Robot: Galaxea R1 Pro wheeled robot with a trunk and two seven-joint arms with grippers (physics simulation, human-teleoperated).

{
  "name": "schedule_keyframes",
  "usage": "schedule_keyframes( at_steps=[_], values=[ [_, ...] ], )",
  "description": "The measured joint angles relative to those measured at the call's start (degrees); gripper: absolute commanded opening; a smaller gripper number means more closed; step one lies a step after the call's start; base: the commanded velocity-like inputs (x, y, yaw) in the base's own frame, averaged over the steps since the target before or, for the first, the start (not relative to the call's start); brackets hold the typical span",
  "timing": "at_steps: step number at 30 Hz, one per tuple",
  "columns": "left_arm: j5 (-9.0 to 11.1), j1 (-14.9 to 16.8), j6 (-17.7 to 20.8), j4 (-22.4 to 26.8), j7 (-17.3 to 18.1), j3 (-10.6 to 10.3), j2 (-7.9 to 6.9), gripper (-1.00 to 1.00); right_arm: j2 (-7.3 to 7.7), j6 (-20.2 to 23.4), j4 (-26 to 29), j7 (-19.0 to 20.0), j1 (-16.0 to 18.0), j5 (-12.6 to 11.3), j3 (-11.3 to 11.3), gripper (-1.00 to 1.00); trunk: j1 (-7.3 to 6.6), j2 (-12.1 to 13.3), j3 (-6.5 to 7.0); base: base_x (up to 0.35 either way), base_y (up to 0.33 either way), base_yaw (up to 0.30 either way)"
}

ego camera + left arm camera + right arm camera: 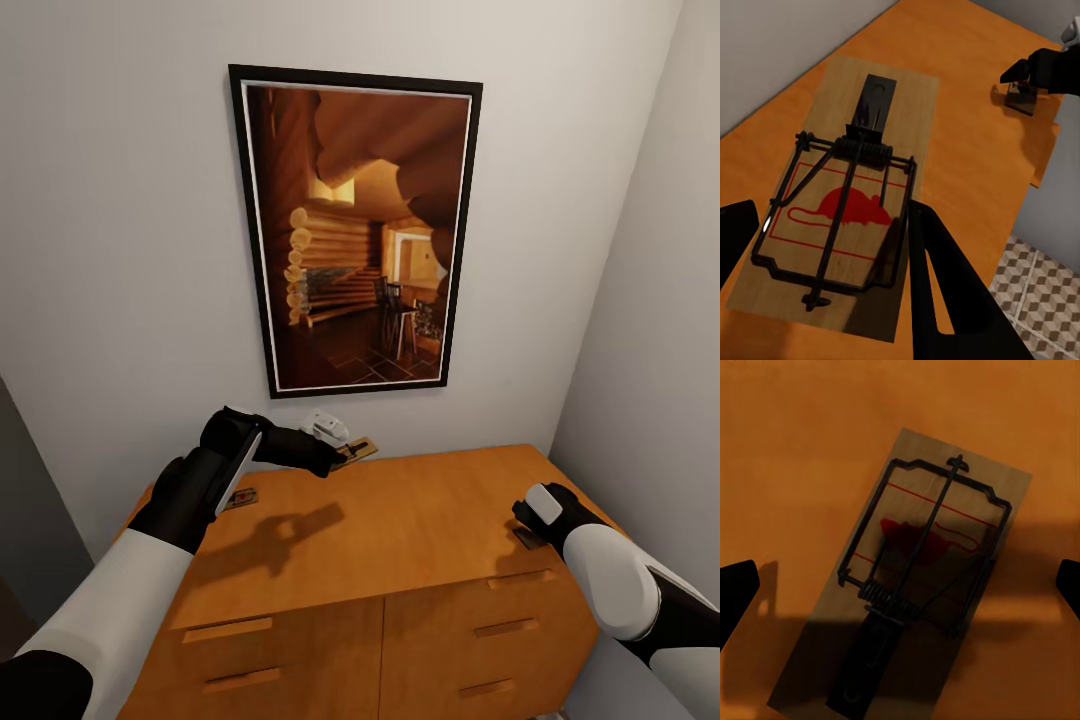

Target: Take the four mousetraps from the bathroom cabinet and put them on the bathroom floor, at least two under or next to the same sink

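The robot stands before the orange-brown cabinet (400, 520), which sits against a white wall under a framed picture (357, 232) of a log-cabin interior. The left gripper (335, 462) reaches over the back of the cabinet top, near the wall, with a mousetrap (358, 451) just at its tip; in the left wrist view that mousetrap (844, 202), a tan board with black wire parts and a red mouse print, lies between the two dark fingers (945, 292), which are closed on its two edges and hold it up off the cabinet top. A second mousetrap (240, 497) lies flat on the cabinet top under the left forearm. The right gripper (527, 528) hangs over the right front part of the top, above a third mousetrap (528, 539); in the right wrist view this mousetrap (919, 585) lies flat on the wood in shadow, the two fingertips (735, 596) wide apart at either side and clear of it, so this hand is open. A strip of the cube-patterned bathroom floor (1039, 289) shows beside the cabinet in the left wrist view
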State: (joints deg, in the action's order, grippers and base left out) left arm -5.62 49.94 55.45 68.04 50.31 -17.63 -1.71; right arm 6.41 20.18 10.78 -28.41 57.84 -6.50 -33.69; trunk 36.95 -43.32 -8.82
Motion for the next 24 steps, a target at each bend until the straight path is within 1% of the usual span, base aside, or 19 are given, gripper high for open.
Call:
schedule_keyframes(
  at_steps=[11,12,14,17,18,24],
  values=[
    [-0.04,0.0,0.01,0.0,0.0,0.0,0.01,-1.0,0.0,-0.01,0.0,0.0,0.01,0.05,-0.07,1.0,0.0,0.0,0.0,0.0,0.0,0.0],
    [-0.05,0.0,0.0,0.0,0.0,0.0,0.01,-1.0,0.0,-0.02,-0.01,0.0,0.01,0.05,-0.07,-1.0,0.0,0.0,0.0,0.0,0.0,0.0],
    [-0.04,0.0,0.01,0.01,0.0,0.0,-0.02,-1.0,0.01,0.18,-0.01,-0.17,-0.08,0.59,0.03,-1.0,0.0,0.01,-0.01,0.0,0.0,0.0],
    [-0.07,0.0,0.01,0.01,0.0,0.0,-0.02,-1.0,0.01,0.1,0.01,-0.08,-0.07,0.49,-0.02,-1.0,0.0,0.01,0.0,0.0,0.0,0.0],
    [-0.06,0.0,0.01,0.0,0.0,0.0,-0.02,-1.0,0.0,-0.04,0.06,0.07,-0.02,0.09,-0.1,-1.0,0.0,0.01,0.0,0.0,0.0,0.0],
    [-0.05,0.0,0.0,0.0,-0.01,0.0,-0.02,-1.0,-0.01,-0.02,0.17,0.07,-0.03,0.07,-0.26,-1.0,0.0,0.01,0.0,0.0,0.0,0.0]
  ],
)
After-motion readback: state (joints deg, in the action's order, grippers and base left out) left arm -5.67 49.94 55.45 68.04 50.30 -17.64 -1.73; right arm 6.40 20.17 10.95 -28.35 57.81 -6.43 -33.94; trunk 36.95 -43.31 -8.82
